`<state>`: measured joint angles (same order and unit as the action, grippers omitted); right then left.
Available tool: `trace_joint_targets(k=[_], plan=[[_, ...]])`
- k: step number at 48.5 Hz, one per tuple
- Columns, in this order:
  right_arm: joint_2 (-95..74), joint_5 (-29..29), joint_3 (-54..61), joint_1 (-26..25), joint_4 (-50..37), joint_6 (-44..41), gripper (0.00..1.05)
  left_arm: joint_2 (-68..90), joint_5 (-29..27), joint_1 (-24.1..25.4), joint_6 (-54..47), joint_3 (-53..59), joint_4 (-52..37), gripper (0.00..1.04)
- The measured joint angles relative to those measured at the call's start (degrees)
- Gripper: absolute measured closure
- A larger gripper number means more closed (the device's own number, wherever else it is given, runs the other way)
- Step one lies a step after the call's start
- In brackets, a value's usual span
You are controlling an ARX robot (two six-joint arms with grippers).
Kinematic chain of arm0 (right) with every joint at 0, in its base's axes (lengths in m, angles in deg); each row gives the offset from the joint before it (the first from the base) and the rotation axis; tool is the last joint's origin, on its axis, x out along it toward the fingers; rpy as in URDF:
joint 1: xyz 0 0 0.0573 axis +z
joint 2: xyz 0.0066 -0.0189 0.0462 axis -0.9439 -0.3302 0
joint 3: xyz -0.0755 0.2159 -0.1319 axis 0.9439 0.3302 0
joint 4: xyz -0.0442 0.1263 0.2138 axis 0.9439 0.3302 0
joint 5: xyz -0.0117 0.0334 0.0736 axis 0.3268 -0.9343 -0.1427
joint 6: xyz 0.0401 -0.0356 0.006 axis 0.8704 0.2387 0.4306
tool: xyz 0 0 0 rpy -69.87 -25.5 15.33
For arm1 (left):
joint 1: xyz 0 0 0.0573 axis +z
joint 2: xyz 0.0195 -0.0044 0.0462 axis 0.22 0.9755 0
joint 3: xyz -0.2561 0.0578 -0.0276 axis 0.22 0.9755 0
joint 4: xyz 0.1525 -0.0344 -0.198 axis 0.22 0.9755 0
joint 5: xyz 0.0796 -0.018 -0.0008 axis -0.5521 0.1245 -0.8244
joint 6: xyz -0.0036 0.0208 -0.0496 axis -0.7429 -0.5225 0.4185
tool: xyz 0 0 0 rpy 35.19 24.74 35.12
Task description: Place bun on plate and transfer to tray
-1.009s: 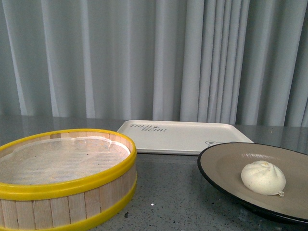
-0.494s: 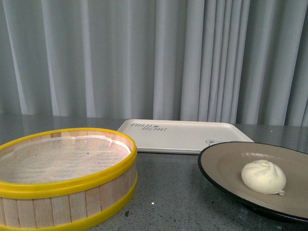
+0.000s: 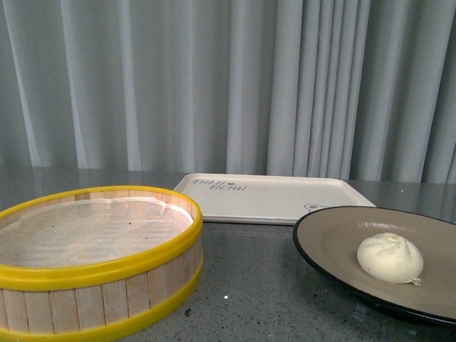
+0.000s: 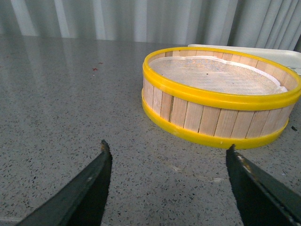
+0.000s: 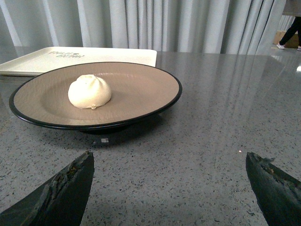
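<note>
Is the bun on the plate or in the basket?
On the plate: the bun sits on its tan inside, and the basket holds only a paper liner.

One bun (image 3: 390,258), one plate (image 3: 333,241), one tray (image 3: 278,200), one steamer basket (image 3: 107,298).

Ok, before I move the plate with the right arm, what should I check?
1. Bun on the plate: ok, lying inside it, off centre.
2. Right gripper open and holding nothing: ok, it faces the plate.
3. Left gripper holding nothing: ok, open, by the steamer basket.
4. Tray free: ok, nothing shows on its visible part.
5. Gap between plate rim and tray edge: cannot tell.
</note>
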<state>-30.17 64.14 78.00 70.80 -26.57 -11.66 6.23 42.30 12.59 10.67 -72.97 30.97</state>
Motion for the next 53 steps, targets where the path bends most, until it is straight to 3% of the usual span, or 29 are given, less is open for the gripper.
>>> trace_joint_targets(k=[6,25,30,34,39,43,49,53], plan=[[0.00,0.00,0.00,0.00,0.00,0.00,0.08,0.00,0.00,0.00,-0.02,0.00,0.00,0.05],[0.00,0.00,0.00,0.00,0.00,0.00,0.08,0.00,0.00,0.00,0.00,0.00,0.00,0.07],[-3.72,1.64,-3.06,0.11,6.49,5.40,0.08,0.00,0.00,0.00,0.00,0.00,0.00,0.07],[-8.07,-1.01,-6.84,-0.33,5.88,4.37,0.08,-0.02,0.02,0.00,0.00,0.00,0.00,0.07],[-13.44,-18.64,-17.97,-7.65,10.54,-12.85,0.08,-0.02,0.00,0.00,-0.02,0.00,0.00,0.07],[-17.49,-26.62,-24.48,-13.09,17.59,-27.15,0.08,-0.07,0.00,0.00,-0.02,0.00,0.00,0.07],[-24.44,-31.43,-31.08,-18.99,33.75,-57.27,0.08,-0.04,0.00,0.00,-0.02,0.00,0.00,0.07],[-26.84,-32.02,-31.63,-20.26,37.20,-74.29,0.08,-0.04,0.00,0.00,0.00,0.00,0.00,0.07]])
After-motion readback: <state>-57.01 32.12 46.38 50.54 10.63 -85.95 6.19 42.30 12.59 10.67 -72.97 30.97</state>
